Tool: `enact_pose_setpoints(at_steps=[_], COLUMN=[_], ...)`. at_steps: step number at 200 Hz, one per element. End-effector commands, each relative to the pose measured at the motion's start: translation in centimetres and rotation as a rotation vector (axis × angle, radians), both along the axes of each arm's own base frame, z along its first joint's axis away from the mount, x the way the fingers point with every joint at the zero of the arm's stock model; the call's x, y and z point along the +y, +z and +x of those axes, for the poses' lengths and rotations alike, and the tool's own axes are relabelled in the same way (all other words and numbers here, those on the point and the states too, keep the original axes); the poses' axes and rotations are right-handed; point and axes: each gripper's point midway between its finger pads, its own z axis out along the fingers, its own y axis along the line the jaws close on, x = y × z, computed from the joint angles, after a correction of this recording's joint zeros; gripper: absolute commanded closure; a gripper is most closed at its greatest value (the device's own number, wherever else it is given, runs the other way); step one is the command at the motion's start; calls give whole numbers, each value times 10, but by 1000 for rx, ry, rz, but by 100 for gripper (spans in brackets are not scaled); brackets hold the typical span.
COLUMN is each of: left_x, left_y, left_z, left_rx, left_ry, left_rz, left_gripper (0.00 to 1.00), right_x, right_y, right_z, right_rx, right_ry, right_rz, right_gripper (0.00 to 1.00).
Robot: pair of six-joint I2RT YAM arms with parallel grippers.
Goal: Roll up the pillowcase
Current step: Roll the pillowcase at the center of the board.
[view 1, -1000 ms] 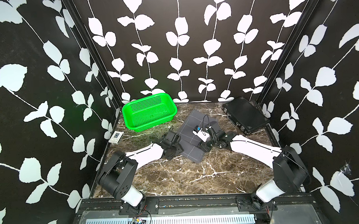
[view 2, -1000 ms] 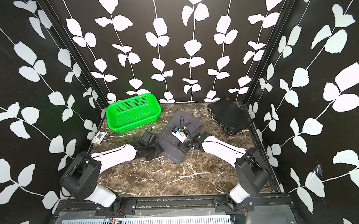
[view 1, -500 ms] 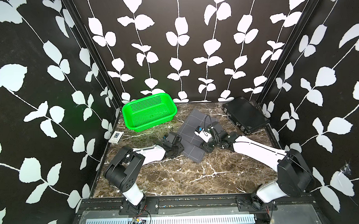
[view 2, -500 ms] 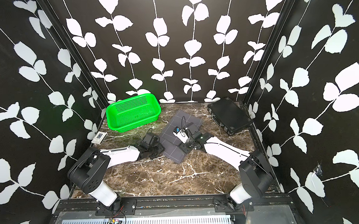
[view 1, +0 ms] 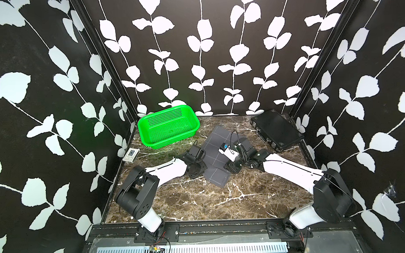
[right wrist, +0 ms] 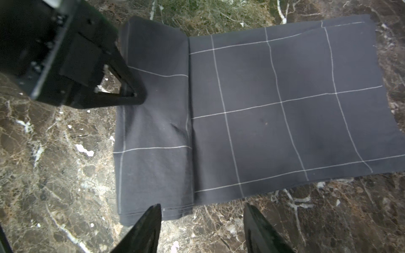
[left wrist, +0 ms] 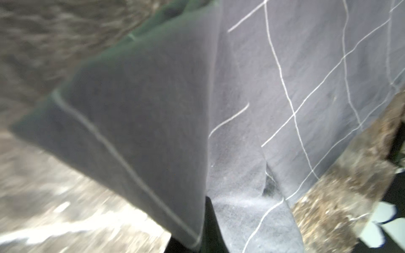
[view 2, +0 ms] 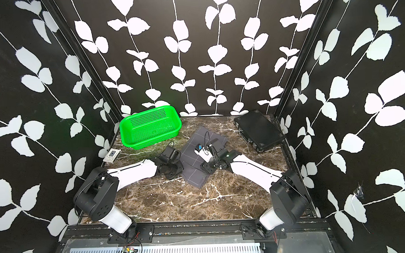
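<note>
Risks, left to right:
- The green basket (view 1: 168, 128) was judged well clear, so no snag is expected there.
- The left gripper (right wrist: 135, 97) was seen with its jaws together, apparently pinched on the folded end of the pillowcase (view 1: 216, 175). The pillowcase lay flat mid-table on the marble top (view 1: 199, 201), between the arms, with one end turned over once.
- Only a small bite of cloth appeared to be taken, so a layer could be pulled free or only the top layer carried over. Grip depth could not be confirmed because the left wrist view was blurred.
- The right gripper (right wrist: 202, 210) was placed at the cloth's opposite edge near the fold, with its jaws apart and nothing clamped. Contact could not be told.
- If the turn were driven from one side only, a skewed, cone-shaped roll would be likely. Loose turns in cloth this soft could spring open once released.
- The black case (view 1: 277, 131) was judged well apart.

Writing: nothing could be read.
- A small white device (view 1: 131, 154) at the left table edge showed a dark panel too small to make out.
- No tag or logo was made out on the basket, pillowcase or case.
</note>
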Motion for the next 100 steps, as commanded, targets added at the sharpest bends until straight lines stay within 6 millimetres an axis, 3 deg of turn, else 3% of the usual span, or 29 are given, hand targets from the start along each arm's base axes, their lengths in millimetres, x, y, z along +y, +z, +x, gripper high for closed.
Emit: enact_pose_setpoints(at_steps=[1,22,55,100], left_x=[29,44,50,21], left_y=[10,13,24,35], left_z=[-38,-56,-54,-28], left_rx=[98,143,163,143], left_ry=[-116,-177,-268,-308], left_rz=[136,195,278,224], left_gripper=[100,100,96,79], right_x=[4,5,8,7], right_y=[4,4,2,-4], right_z=[-10,-12,-11,-8], right_rx=[-3,3,3,-8], right_ry=[35,43,44,36], right_rz=[31,39,50,42], right_gripper=[37,37,36,36])
